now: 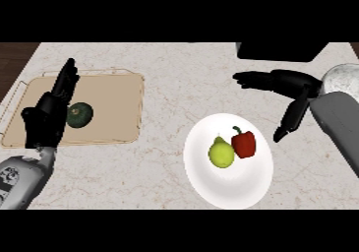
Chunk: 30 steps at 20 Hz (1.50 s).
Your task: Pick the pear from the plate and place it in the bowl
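The pear (pixel 221 152) is found untouched on the plate (pixel 229 194), touching a red pepper (pixel 244 143), with the right hand (pixel 287 88) held spread-fingered beyond the plate's far right rim; approach is judged pending, requiring descent and closure.

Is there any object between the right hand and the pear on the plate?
Yes, the red pepper is between them. The right hand is open above the plate's upper right. The red pepper touches the pear on its right side, so the fingers may meet it when approaching from there. A bowl is partly visible at the top right.
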Tool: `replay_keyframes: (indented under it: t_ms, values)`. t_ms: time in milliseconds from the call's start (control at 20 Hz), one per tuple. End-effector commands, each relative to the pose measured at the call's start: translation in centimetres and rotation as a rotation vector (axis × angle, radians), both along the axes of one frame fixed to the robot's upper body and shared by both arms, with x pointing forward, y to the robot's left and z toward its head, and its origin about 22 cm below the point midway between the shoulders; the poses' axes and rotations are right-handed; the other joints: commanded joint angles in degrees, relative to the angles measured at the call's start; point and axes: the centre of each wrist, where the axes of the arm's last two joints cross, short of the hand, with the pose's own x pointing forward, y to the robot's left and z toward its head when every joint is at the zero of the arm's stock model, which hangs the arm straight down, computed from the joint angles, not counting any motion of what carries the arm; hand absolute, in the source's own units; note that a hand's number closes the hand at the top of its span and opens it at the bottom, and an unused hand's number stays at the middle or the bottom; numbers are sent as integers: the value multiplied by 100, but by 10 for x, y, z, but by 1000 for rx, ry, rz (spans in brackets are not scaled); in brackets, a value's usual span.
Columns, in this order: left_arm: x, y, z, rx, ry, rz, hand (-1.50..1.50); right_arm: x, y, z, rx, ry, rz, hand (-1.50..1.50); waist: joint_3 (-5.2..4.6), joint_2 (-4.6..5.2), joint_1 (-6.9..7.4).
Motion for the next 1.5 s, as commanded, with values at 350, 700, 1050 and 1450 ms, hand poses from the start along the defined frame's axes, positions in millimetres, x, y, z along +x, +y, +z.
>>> replay_keyframes:
  t_ms: [350, 700, 1050, 1450]
  values:
    - [-3, 8, 9, 8, 2, 28, 0, 22, 89, 3, -171, 53, 319, -150, -7, -46, -182]
    - [-3, 5, -4, 11, 12, 25, 0, 22, 112, 0, -315, 56, 426, -150, -9, -41, -222]
    - [-15, 13, 14, 5, 8, 49, 0, 6, 106, -41, -446, 67, 443, -150, -6, -70, -255]
    - [-17, -3, -1, 8, 11, 52, 0, -3, 130, -69, -447, 76, 452, -150, -8, -67, -283]
